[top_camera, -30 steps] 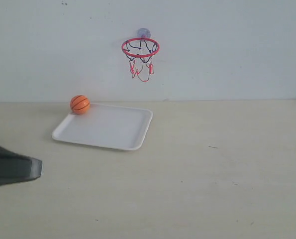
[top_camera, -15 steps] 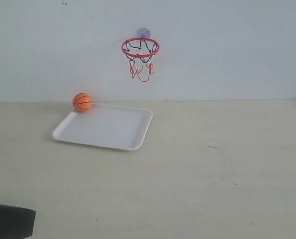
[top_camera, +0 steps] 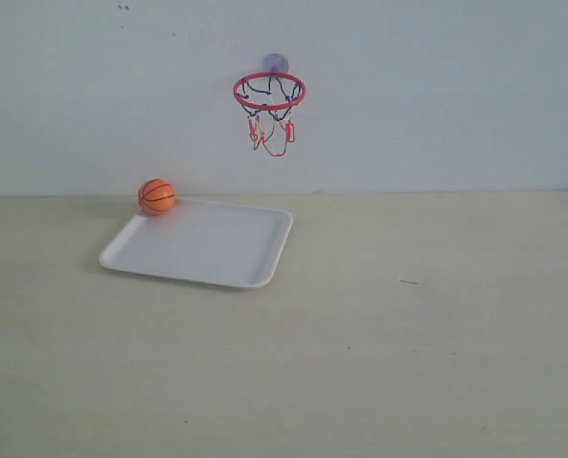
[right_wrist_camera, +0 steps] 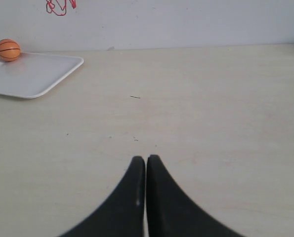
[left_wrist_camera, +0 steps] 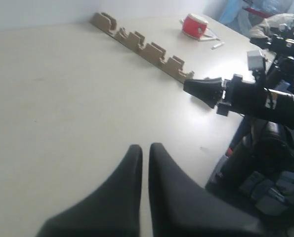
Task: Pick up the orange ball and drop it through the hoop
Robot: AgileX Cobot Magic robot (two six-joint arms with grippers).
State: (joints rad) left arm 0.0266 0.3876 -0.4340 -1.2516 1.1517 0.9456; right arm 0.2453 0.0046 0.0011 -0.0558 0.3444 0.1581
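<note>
The orange ball (top_camera: 157, 197) rests at the far left corner of the white tray (top_camera: 217, 250); the right wrist view shows the same orange ball (right_wrist_camera: 8, 50) on the tray (right_wrist_camera: 43, 74). The hoop (top_camera: 269, 92), a red ring with a string net, hangs on the back wall above the tray. Only the net's lower end (right_wrist_camera: 58, 7) shows in the right wrist view. My left gripper (left_wrist_camera: 145, 147) is shut and empty over bare table, far from the ball. My right gripper (right_wrist_camera: 146, 159) is shut and empty, well short of the tray.
In the left wrist view a notched tan strip (left_wrist_camera: 147, 49) lies across the table, a red round container (left_wrist_camera: 194, 24) sits beyond it, and the other black arm (left_wrist_camera: 250, 96) reaches in near the table edge.
The left arm has risen and moved out of the exterior view's lower left corner. The ball shifted slightly at the tray's far corner and now sits still.
</note>
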